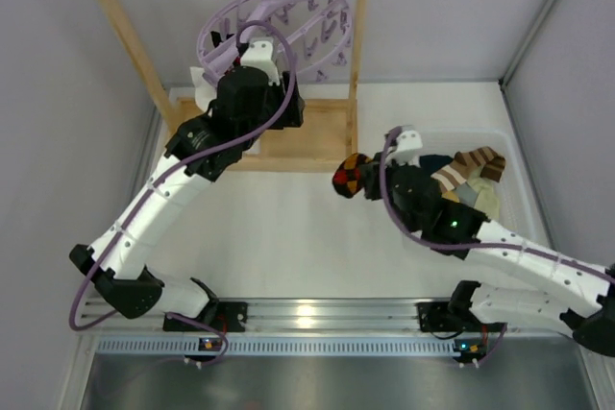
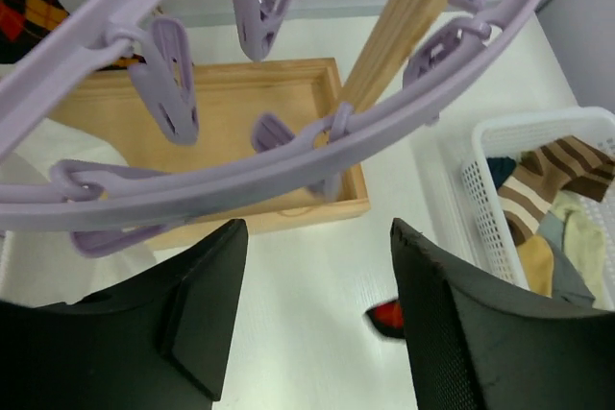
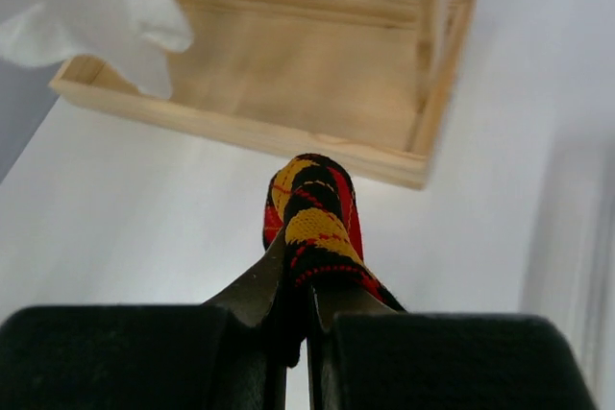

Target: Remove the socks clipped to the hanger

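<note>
Right wrist view: argyle sock (image 3: 312,228) pinched in closed right gripper (image 3: 298,319), over table (image 3: 144,218) between rack tray (image 3: 288,64) and basket (image 2: 476,194). Soft, light, limp; best taken by the fabric just under a peg. White sock (image 3: 86,7) clipped on hanger (image 2: 288,156), far left. Left gripper (image 2: 317,304) parted, empty, below ring. Rack post (image 2: 408,26) close right; open table near.
</note>
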